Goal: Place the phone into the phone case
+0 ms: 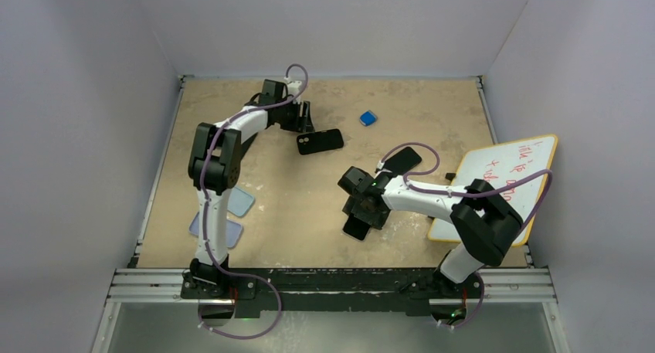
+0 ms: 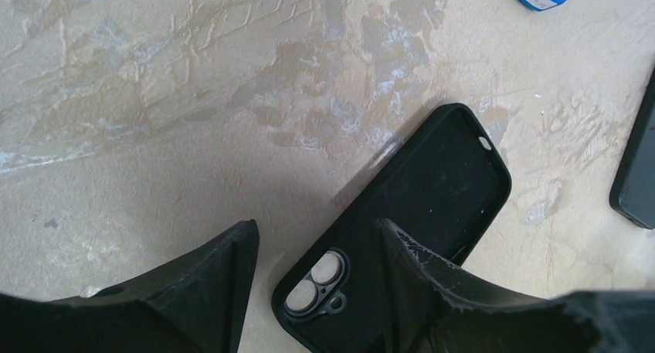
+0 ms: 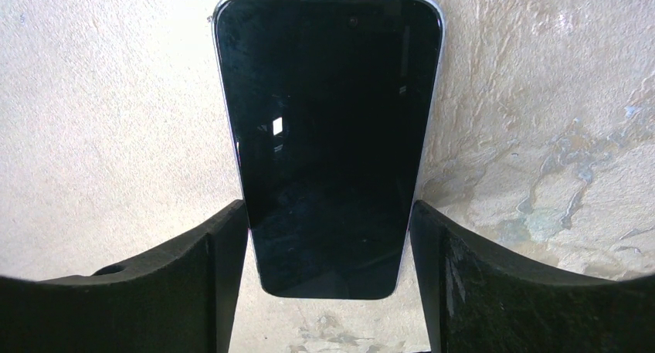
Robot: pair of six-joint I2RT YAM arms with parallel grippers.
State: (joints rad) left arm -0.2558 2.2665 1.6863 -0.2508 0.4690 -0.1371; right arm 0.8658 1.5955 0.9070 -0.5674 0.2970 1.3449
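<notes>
The black phone case (image 2: 432, 183) lies open side up on the table, its camera cut-out near my fingers; it also shows in the top view (image 1: 320, 142). My left gripper (image 2: 315, 225) is open, with one finger on bare table and the other over the case's edge. It shows at the far centre-left in the top view (image 1: 303, 123). The phone (image 3: 328, 137) is screen up with a silver rim. My right gripper (image 3: 328, 206) is shut on its long sides near one end. In the top view the phone (image 1: 357, 228) sticks out below the right gripper (image 1: 363, 212).
A second dark flat slab (image 1: 402, 160) lies mid-table and shows at the left wrist view's right edge (image 2: 637, 175). A small blue object (image 1: 368, 118) sits at the back. A whiteboard (image 1: 510, 168) lies on the right. Two bluish cases (image 1: 239, 201) lie by the left arm.
</notes>
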